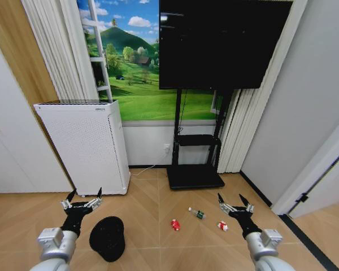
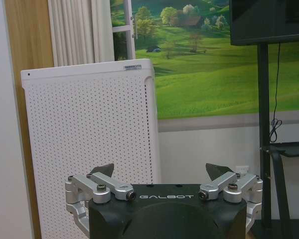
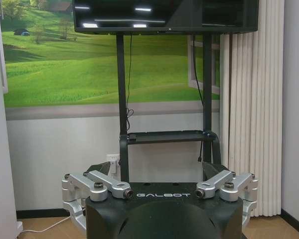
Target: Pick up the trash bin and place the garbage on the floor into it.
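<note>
Bin (image 1: 107, 238): black mesh, upright on floor (image 1: 158, 248), at 5 o'clock from left gripper (image 1: 81, 199). Both grippers spread wide, empty; right gripper (image 1: 233, 203) near garbage (image 1: 199, 213). Left wrist view adds a white appliance (image 2: 89, 144).

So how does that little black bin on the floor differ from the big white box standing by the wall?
The trash bin is black, round and low, made of mesh; the white perforated appliance is a tall box dotted with fine holes. The trash bin sits out on the parquet floor just by the left gripper, while the appliance stands back near the wall beside the curtain. Both stand upright on the floor, to the robot's left.
</note>
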